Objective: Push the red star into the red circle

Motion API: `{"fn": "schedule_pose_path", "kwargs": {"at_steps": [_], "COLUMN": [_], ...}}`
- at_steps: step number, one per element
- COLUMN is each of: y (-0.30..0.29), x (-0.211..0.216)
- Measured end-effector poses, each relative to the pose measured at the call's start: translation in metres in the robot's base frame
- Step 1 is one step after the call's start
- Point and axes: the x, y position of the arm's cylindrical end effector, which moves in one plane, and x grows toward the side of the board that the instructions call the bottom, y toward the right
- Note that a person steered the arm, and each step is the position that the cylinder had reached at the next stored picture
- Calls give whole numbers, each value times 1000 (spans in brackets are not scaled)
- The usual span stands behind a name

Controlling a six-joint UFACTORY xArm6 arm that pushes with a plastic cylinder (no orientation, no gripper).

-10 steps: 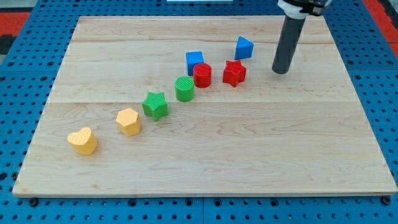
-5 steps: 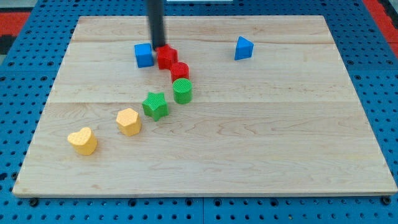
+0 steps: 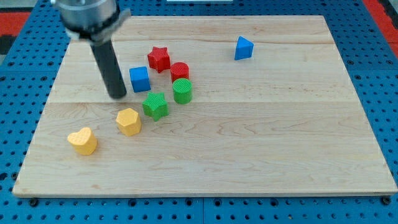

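Observation:
The red star [image 3: 159, 58] lies near the view's top middle, touching or nearly touching the red circle [image 3: 180, 71] just to its lower right. My tip [image 3: 117, 95] rests on the board to the left of the blue cube [image 3: 139, 79], well left and below the red star. The rod rises from it toward the view's top left.
A green circle [image 3: 183, 91] sits right under the red circle. A green star [image 3: 155, 105], a yellow hexagon [image 3: 128, 121] and a yellow heart [image 3: 83, 141] trail toward the lower left. A blue triangular block [image 3: 244, 48] lies at the upper right of the wooden board [image 3: 261, 149].
My tip went from the right side to the red star, then down-left beside the blue cube. The red star now sits upper left of the red circle. The blue cube moved down.

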Motion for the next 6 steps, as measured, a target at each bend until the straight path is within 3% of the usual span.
{"fn": "schedule_pose_path", "kwargs": {"at_steps": [2, 3, 4, 5, 6], "y": [-64, -16, 117, 94, 133], "x": [-97, -140, -148, -150, -134]}}
